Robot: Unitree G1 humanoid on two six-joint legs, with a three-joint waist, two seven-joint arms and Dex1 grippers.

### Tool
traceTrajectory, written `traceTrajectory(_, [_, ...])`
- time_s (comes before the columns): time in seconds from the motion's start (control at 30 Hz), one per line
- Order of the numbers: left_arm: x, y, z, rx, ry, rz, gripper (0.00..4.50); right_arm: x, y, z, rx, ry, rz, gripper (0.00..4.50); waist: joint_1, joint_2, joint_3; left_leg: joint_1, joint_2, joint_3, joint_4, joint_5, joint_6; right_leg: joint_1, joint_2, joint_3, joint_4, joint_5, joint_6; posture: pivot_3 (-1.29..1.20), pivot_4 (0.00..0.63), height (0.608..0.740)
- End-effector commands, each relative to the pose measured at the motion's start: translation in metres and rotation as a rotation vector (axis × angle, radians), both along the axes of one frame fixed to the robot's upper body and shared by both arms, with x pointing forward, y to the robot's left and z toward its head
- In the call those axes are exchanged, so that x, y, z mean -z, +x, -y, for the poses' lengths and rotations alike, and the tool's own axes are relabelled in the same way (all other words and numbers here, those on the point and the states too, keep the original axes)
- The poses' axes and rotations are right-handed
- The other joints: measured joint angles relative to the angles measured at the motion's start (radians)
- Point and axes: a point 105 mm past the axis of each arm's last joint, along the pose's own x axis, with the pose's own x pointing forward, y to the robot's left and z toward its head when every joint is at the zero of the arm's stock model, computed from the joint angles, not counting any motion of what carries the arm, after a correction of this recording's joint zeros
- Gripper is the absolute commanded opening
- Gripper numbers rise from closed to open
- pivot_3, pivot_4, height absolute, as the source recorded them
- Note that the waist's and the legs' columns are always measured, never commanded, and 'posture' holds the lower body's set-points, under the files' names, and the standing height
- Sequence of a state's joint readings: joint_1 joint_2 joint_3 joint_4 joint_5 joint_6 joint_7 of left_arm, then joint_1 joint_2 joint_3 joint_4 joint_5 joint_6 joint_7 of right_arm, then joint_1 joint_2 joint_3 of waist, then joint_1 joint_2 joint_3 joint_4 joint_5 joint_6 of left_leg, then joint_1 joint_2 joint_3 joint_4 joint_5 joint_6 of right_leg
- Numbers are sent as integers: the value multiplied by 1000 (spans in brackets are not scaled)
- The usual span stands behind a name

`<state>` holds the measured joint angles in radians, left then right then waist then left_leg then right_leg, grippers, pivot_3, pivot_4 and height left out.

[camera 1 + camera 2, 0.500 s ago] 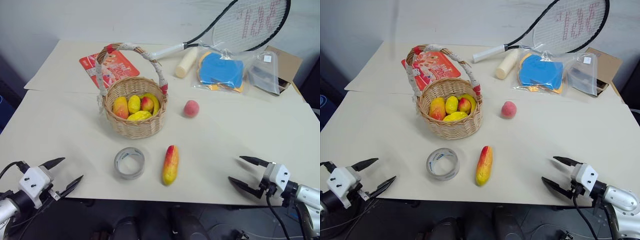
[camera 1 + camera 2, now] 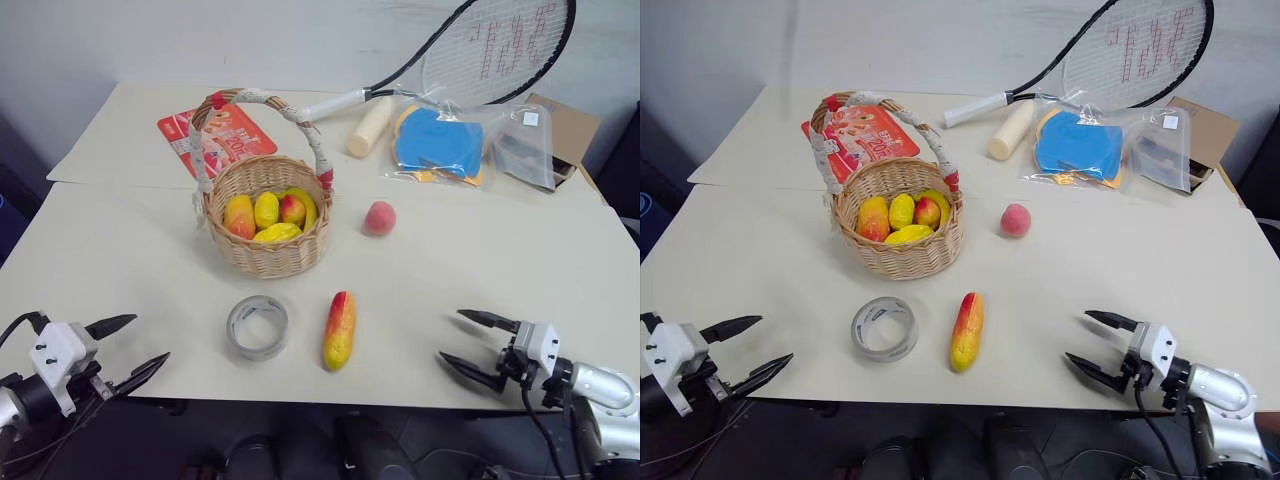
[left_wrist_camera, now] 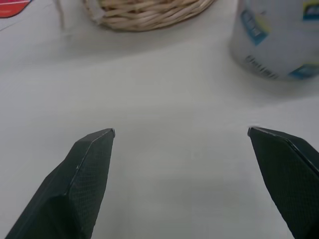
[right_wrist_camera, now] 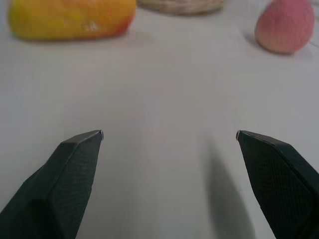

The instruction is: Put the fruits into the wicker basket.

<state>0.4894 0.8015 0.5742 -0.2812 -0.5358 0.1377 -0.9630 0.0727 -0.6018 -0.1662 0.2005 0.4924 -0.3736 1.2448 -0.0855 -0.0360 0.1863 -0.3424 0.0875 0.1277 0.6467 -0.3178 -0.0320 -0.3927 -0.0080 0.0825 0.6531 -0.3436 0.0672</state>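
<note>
From the head camera: the wicker basket [image 2: 267, 225] sits mid-worktop toward the far-left side, already carrying several yellow and red fruits. The small pink-red peach [image 2: 379, 218] lies just beside it on the bare worktop [image 2: 120, 250]. The long yellow-orange fruit [image 2: 340, 329] rests near the front edge, red end pointing toward the basket, with the grey tape roll [image 2: 258, 326] just beside it. Left tool [image 2: 132, 346] hangs at the front-left corner, fingers spread wide, empty, well apart from both fruits. Right tool [image 2: 476, 345] hovers over the front edge toward the right corner, fingers spread too, empty, with the long fruit off to its inner side and the peach farther back.

Left wrist view: black fingers [image 3: 84, 174] apart, bare worktop between them, basket weave and tape roll ahead.

Right wrist view: fingers [image 4: 65, 174] splayed, long fruit and peach both ahead, neither touched.
</note>
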Motion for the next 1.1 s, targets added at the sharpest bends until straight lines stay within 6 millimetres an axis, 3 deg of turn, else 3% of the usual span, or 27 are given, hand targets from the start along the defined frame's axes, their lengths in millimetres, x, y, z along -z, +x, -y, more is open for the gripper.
traceTrajectory(0.03, [-25,-7,32,201,-8,-54,4500,-47,-1,-20,-72,128,89,4432,1,2,1,0,0,0,0,0,0,0,0,0,0,0,0,0,150,740])
traceTrajectory(0.13, [-38,-2,56,357,73,-71,4500,-70,-11,-43,-179,150,151,4432,5,2,1,0,0,-1,0,0,-1,0,0,-1,1,0,0,0,150,740])
traceTrajectory(0.33, [-22,5,91,538,174,-165,4500,-81,-23,-70,-323,93,206,4432,7,3,2,-1,-2,-2,0,-1,-1,0,0,-2,-1,-1,0,0,150,740])
traceTrajectory(0.57, [9,26,95,533,307,-179,4500,-70,-18,-65,-267,53,167,4432,4,4,2,0,-2,0,0,0,-1,-1,1,1,-1,-1,0,0,150,740])
traceTrajectory(0.67, [14,36,99,530,330,-142,3915,-68,-18,-64,-253,43,161,4500,5,4,2,2,-3,1,1,0,0,1,1,2,0,-1,0,0,150,740])
traceTrajectory(0.83, [24,37,93,566,421,-151,2373,-67,-15,-67,-255,45,163,4500,-2,5,2,6,-2,3,0,0,0,2,1,5,1,-1,1,0,150,740])
traceTrajectory(1.0, [24,37,92,580,452,-131,846,-61,-14,-69,-277,47,163,4500,3,3,2,4,0,4,0,0,-1,0,3,6,1,-1,1,0,150,740])
traceTrajectory(1.1, [15,37,95,547,386,-108,78,-57,-11,-69,-290,48,167,4500,1,3,2,5,0,5,1,0,0,1,2,6,1,-1,1,0,150,740])
